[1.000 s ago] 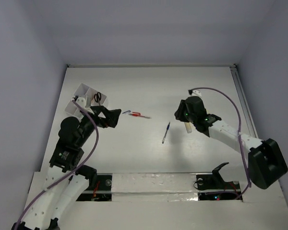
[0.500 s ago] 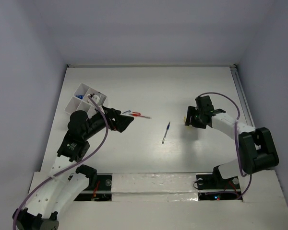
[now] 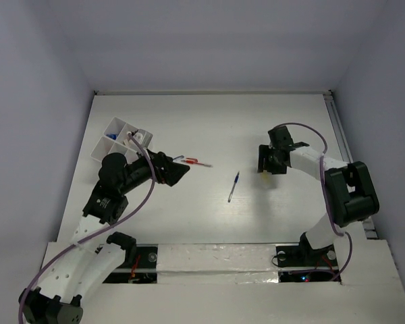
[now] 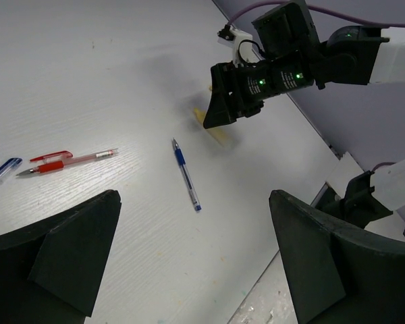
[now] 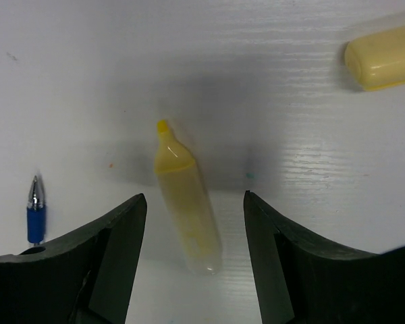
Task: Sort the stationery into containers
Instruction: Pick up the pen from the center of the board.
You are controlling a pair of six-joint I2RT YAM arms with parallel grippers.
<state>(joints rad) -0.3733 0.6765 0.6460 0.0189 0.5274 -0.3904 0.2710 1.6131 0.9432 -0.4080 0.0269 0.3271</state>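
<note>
Hovering right gripper (image 5: 192, 197): jaws partly spread and empty, one finger on either side of the marker, no contact that I can see.
Yellow marker (image 5: 187, 216): lying flat directly beneath, tip pointing away, long axis crosswise to the closing line, so I'd judge it ready for a pinch.
Loose cap (image 5: 385, 57): apart, off to the right.
Left gripper (image 3: 179, 173): wide, empty, well away beside the red pen (image 3: 192, 162).
Organiser box (image 3: 118, 135): far left, behind that arm.
</note>
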